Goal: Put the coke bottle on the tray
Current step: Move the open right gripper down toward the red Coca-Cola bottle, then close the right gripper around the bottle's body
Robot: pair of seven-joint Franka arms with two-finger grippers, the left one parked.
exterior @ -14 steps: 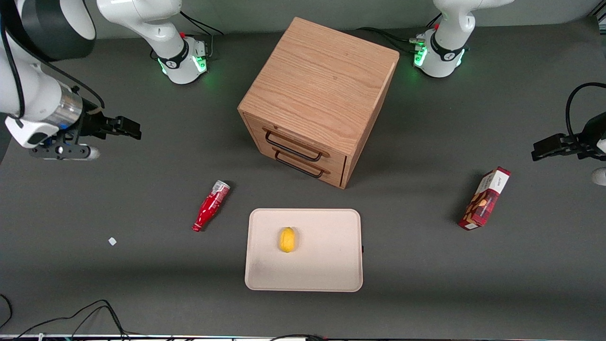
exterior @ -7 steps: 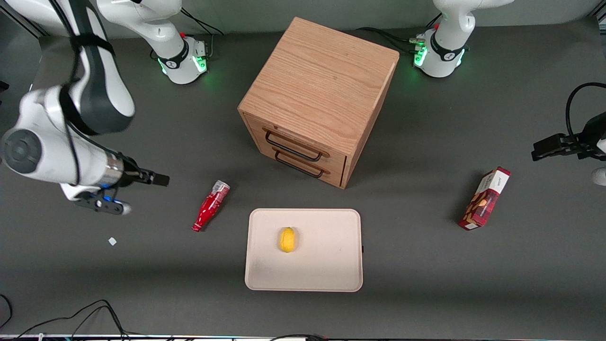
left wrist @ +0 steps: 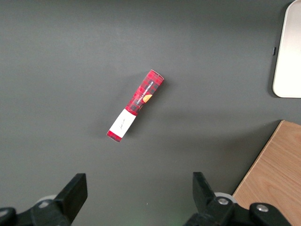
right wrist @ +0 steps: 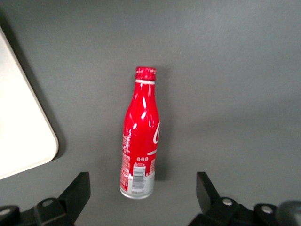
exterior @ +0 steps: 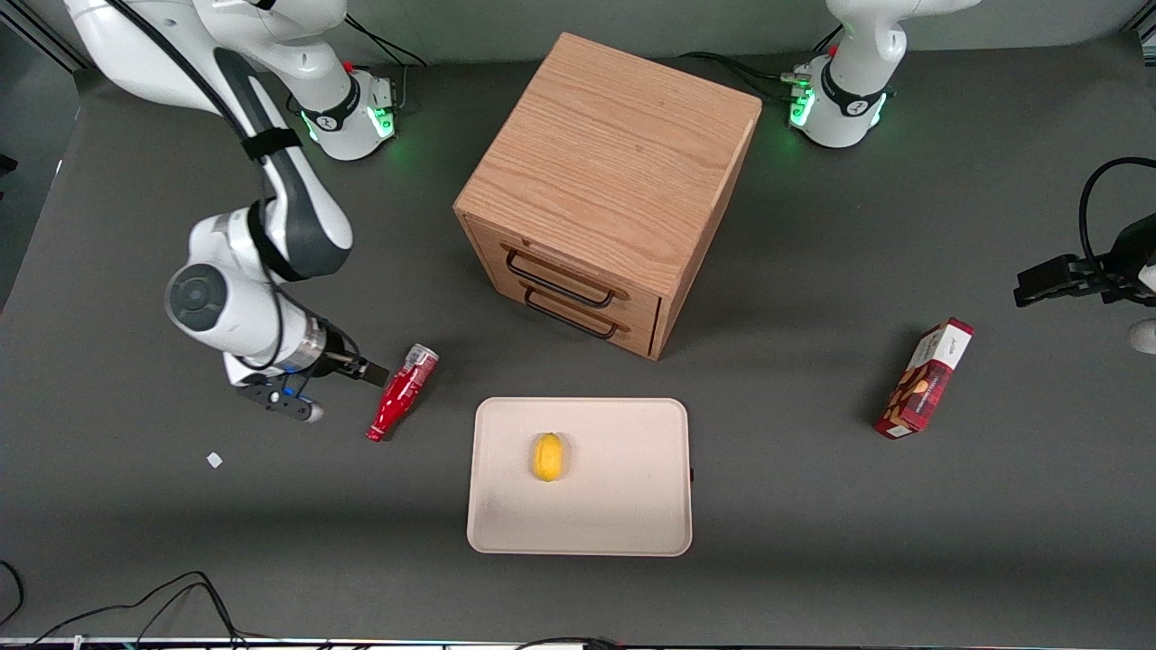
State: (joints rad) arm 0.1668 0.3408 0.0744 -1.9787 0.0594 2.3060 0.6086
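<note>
Big wooden cabinet (exterior: 610, 185) sits mid-desk (exterior: 813, 506), turned a bit askew, two drawers with dark wire handles (exterior: 560, 280) facing the front camera. There's a lemon (exterior: 548, 456) nearer the camera than the cabinet. Toward the parked arm's end, a red snack box (exterior: 924, 377) lies well apart from everything, also seen from the left wrist (left wrist: 135, 105). Tiny white scrap (exterior: 214, 459) toward the working arm's end, and some black cables (exterior: 172, 605) at the desk's near edge.
</note>
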